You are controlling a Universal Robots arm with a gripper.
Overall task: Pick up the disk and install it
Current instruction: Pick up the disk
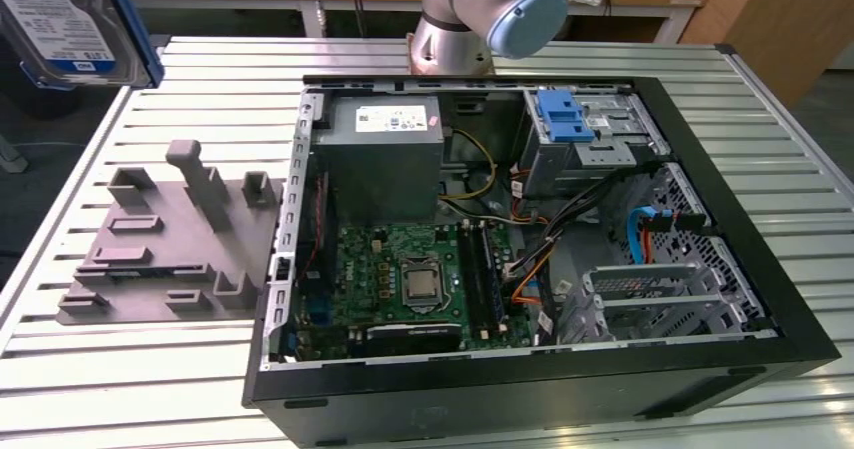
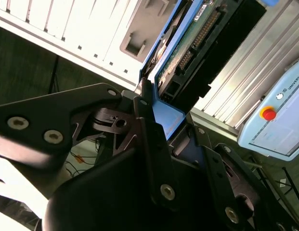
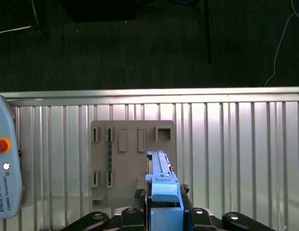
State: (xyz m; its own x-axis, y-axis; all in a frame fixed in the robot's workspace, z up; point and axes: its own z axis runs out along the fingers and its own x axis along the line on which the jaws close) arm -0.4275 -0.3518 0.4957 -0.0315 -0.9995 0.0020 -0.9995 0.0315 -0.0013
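Disk [image 1: 67, 24] sits pinched in the gripper [image 2: 164, 120], raised well above the slatted metal table [image 1: 134, 369]. In the second wrist view the black fingers [image 2: 144, 126] press against its blue carrier rails, with the green circuit board and connector row facing out beyond the fingertips. In the first wrist view the gripper [image 3: 161, 198] holds it edge-on, a blue rail running straight out from between the fingers [image 3: 138, 195].

Directly beneath the gripper lies a grey fixture plate [image 3: 125, 154] with slots and raised posts, flat on the table and well apart from the held disk. An open computer case [image 1: 534, 249] lies beyond the plate, farther from the gripper, toward the exterior view's right. A teach pendant [image 3: 2, 178] rests on the table off to one side of the gripper.
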